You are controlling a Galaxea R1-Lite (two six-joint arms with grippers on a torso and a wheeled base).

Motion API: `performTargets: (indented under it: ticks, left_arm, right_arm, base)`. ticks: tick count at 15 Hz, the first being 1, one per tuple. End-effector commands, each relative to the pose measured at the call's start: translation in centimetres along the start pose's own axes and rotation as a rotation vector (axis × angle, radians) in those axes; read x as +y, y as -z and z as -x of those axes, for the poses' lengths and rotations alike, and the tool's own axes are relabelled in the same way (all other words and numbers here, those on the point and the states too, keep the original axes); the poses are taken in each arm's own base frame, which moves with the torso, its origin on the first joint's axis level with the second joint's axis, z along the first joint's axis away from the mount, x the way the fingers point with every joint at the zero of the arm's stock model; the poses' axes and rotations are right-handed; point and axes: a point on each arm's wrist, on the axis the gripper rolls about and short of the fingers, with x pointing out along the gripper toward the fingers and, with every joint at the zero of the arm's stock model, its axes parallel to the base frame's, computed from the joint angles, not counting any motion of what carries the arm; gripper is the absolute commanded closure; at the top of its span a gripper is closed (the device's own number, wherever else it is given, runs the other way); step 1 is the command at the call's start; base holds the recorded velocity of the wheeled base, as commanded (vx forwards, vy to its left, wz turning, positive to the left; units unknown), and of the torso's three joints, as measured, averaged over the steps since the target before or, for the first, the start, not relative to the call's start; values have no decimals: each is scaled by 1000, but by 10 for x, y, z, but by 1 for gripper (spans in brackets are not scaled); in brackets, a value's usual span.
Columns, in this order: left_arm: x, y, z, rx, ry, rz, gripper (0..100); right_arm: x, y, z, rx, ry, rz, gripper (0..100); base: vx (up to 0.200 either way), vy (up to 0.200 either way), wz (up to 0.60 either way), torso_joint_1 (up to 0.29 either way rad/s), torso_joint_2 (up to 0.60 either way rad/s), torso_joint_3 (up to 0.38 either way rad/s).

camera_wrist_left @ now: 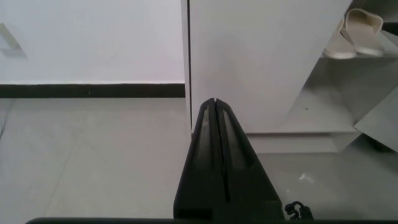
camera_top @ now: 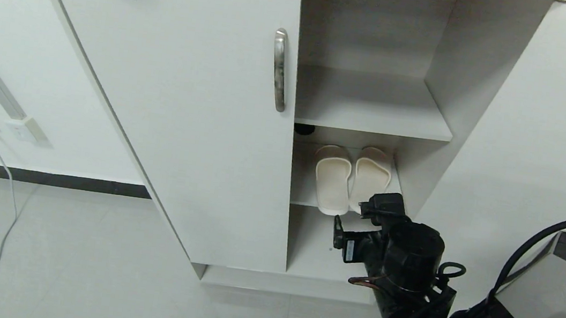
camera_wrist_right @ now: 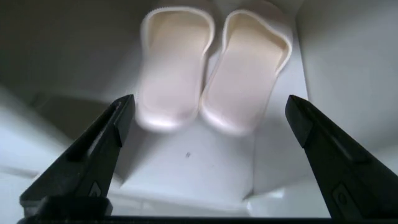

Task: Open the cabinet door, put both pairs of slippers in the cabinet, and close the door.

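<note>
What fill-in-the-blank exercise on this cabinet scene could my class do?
1. The cabinet's left door is ____, while its right door stands open.
2. ____ pair of slippers lies on the middle shelf.
3. The right claw, facing the slippers, is ____.
4. The left claw is ____.
Missing words: shut; one; open; shut.

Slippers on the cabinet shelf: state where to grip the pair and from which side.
Grip the slippers across both near ends, which lie side by side near the front edge of their shelf. Come straight in from the open front: the upper shelf covers them from above. The open right tool faces them.
</note>
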Motion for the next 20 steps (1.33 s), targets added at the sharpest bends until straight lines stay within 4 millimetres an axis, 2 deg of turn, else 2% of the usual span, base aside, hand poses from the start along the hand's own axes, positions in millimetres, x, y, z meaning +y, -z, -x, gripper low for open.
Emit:
performTargets:
  ticks: [1,14,20]
  left_arm:
    - [0,0,0,1,-1,0,100]
    - [0,0,0,1,3,-1,100]
    - [0,0,0,1,3,-1,100]
  right_arm:
    - [0,2,1,7,-2,6,0]
    - [-2,2,8,-4,9,4,0]
    - [-3,3,8,-2,10,5,0]
  base:
    - [-200,0,0,2,2,7]
    - [0,0,0,0,0,0]
    - [0,0,0,2,2,173]
